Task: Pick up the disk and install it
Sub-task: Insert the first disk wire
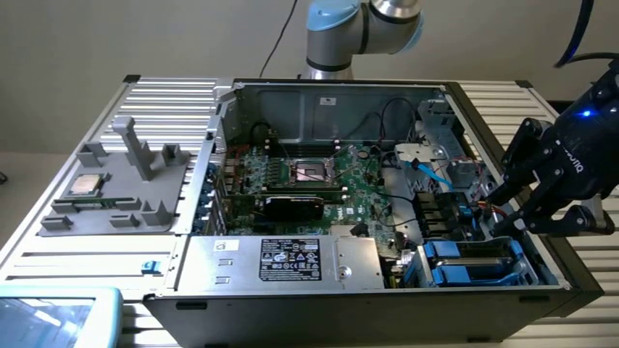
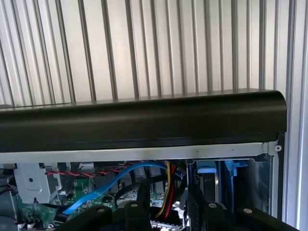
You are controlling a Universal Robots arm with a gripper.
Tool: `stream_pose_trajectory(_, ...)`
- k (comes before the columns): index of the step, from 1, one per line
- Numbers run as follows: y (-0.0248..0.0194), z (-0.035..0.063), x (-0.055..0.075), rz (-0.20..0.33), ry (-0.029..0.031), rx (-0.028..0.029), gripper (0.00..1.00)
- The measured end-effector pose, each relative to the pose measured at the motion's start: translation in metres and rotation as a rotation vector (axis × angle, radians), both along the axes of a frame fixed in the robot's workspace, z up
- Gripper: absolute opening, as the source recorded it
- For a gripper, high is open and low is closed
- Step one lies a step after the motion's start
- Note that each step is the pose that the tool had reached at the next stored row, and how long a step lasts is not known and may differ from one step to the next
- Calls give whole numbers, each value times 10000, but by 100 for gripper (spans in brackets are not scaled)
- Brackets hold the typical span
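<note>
On the slatted metal table (image 1: 58,254): an open computer case (image 1: 334,90) lies on its side, with its inside facing up.
Arm: the robot arm (image 1: 363,29) stands behind the case's far wall.
Claw: the gripper (image 1: 495,215) hangs over the case's end at the exterior view's right, above the cable bundle. Its jaws are parted and nothing is between them.
Disk: the disk (image 1: 483,255), a grey slab in a blue bracket, sits in the drive cage at the near corner on the exterior view's right. It is just below the claw and apart from it. Its label face cannot be seen.
Second bracket: another blue bracket (image 1: 464,275) lies just beside the disk, nearer the case's edge.
Cable: a blue cable (image 1: 435,174) runs across the boards near the cage.
Power supply: a silver box with a black label (image 1: 290,261) lies along the near wall.
Fixture: a grey tray (image 1: 126,203) on the exterior view's left holds a square silver chip (image 1: 85,185).
</note>
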State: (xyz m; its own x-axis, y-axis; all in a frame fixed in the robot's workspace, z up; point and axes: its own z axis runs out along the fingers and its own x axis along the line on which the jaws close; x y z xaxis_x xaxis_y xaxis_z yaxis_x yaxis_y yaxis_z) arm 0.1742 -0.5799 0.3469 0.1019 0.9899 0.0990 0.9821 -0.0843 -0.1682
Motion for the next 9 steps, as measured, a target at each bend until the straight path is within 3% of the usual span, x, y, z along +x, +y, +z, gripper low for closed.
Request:
stream_pose_trajectory(5,1,-4,0,-46,1,2,42)
stream_pose_trajectory(6,1,-5,0,-55,0,1,35)
stream_pose_trajectory(9,3,-9,-2,-92,0,5,35)
